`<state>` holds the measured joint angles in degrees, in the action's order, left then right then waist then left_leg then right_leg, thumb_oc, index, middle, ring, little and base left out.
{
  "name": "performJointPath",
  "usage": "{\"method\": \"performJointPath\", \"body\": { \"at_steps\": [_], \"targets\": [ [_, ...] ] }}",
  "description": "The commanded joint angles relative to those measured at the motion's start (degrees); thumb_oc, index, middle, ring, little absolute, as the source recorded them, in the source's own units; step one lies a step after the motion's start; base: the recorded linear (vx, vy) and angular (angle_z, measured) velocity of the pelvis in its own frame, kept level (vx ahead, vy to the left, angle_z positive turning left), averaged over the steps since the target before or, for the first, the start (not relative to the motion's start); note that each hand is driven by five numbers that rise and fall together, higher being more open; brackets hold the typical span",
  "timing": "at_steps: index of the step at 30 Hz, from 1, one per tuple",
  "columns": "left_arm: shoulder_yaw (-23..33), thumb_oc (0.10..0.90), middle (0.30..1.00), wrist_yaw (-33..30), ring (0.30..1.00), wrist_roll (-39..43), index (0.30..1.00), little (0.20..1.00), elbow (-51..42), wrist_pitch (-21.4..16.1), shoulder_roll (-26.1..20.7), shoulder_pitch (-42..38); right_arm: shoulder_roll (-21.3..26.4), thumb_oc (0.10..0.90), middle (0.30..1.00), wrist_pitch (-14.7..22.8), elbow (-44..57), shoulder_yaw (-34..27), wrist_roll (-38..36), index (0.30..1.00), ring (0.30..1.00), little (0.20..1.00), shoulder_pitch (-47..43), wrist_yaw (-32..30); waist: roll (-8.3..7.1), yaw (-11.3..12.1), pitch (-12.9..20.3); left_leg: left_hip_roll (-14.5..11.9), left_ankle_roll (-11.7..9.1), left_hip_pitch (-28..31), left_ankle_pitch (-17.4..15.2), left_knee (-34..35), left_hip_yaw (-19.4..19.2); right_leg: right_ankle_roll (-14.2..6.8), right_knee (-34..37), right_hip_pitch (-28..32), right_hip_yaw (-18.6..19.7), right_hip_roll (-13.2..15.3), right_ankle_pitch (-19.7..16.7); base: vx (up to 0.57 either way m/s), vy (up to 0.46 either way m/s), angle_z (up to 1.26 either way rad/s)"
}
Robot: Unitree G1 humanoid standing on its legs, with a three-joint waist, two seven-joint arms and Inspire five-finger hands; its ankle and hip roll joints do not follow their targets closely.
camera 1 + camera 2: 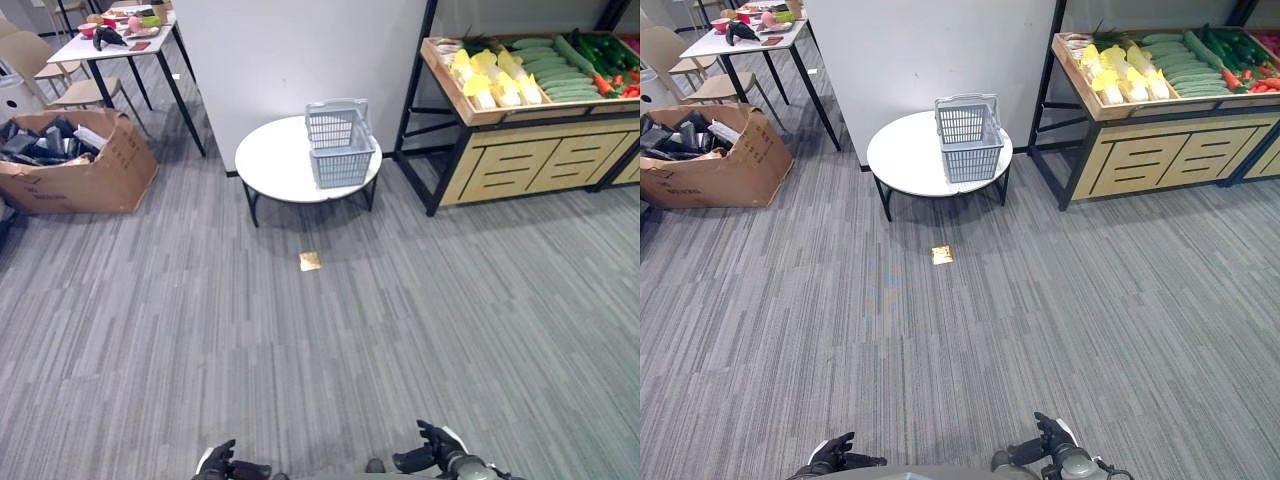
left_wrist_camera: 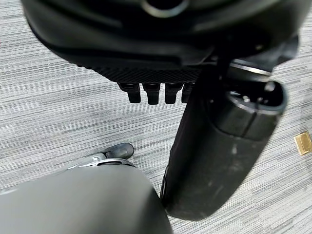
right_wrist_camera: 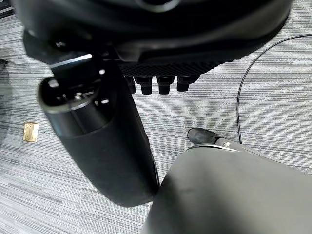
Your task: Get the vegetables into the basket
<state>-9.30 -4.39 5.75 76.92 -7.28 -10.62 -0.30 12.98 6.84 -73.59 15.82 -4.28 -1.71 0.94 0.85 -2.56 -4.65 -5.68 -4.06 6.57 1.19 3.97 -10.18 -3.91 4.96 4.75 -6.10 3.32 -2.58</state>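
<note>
A grey plastic basket [image 1: 340,145] stands empty on a round white table [image 1: 275,165] in front of a white wall. To its right, the top tray of a wooden produce stand [image 1: 520,150] holds green cucumbers [image 1: 555,70], yellow wrapped vegetables [image 1: 490,80] and red peppers [image 1: 615,85]. My left hand [image 1: 222,465] and right hand [image 1: 432,452] hang low at the near edge, far from the table and the stand. In the left wrist view the left hand [image 2: 224,146] has relaxed fingers over bare carpet. The right hand [image 3: 97,141] looks the same, holding nothing.
An open cardboard box [image 1: 75,160] of dark items sits on the floor at the left. Behind it are a table with clutter [image 1: 120,30] and a beige chair [image 1: 40,60]. A small yellow tag [image 1: 310,261] lies on the grey carpet before the round table.
</note>
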Motion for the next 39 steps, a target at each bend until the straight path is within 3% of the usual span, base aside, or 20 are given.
{"method": "performJointPath", "body": {
  "at_steps": [1, 26, 34, 39],
  "targets": [
    [-0.54, 0.9, 1.0, 0.08, 1.0, -0.01, 1.0, 1.0, 3.69, -0.4, 0.04, -0.4, -0.69, 0.9, 1.0, -0.41, -3.55, 2.45, 1.07, 1.0, 1.0, 1.0, -0.13, 0.12, -3.32, -0.69, 0.29, -0.95, -1.91, 0.78, -0.27, 1.03, 0.56, -4.37, 0.04, -0.4, 1.04, 4.29, -2.26, 0.0, 0.0, 0.0],
    [-0.61, 0.9, 1.0, 0.0, 1.0, 1.24, 1.0, 1.0, 4.54, 0.33, 0.42, -0.92, -0.65, 0.9, 1.0, -0.75, -2.88, 3.38, 0.81, 1.0, 1.0, 1.0, -1.07, 0.42, -2.95, -0.7, -0.76, -2.34, -2.81, 0.68, 0.34, 1.03, 1.23, -3.46, 0.04, 0.22, 0.11, 2.87, -1.14, 0.0, -0.007, 0.0],
    [-0.79, 0.9, 1.0, 0.13, 1.0, 3.58, 1.0, 1.0, 3.85, 0.43, 0.11, -2.48, 0.61, 0.9, 1.0, -0.78, -2.47, 3.06, -0.74, 1.0, 1.0, 1.0, -2.48, 0.35, -2.75, -0.81, -3.11, -3.62, -3.33, -0.55, 1.89, 1.03, 1.68, -2.32, -0.73, -0.85, -0.15, 1.86, -0.6, 0.01, -0.061, 0.02],
    [-0.16, 0.9, 1.0, 0.65, 1.0, 5.88, 1.0, 1.0, 3.52, 0.6, -0.27, -3.61, 1.82, 0.9, 1.0, -0.83, -2.41, 3.09, -1.0, 1.0, 1.0, 1.0, -3.15, 0.43, -2.94, -0.76, -5.37, -5.1, -3.51, -5.5, 1.51, -8.65, 3.55, 0.08, -5.85, -3.53, 0.14, 0.33, 2.3, 0.01, -0.176, 0.13]
  ]
}}
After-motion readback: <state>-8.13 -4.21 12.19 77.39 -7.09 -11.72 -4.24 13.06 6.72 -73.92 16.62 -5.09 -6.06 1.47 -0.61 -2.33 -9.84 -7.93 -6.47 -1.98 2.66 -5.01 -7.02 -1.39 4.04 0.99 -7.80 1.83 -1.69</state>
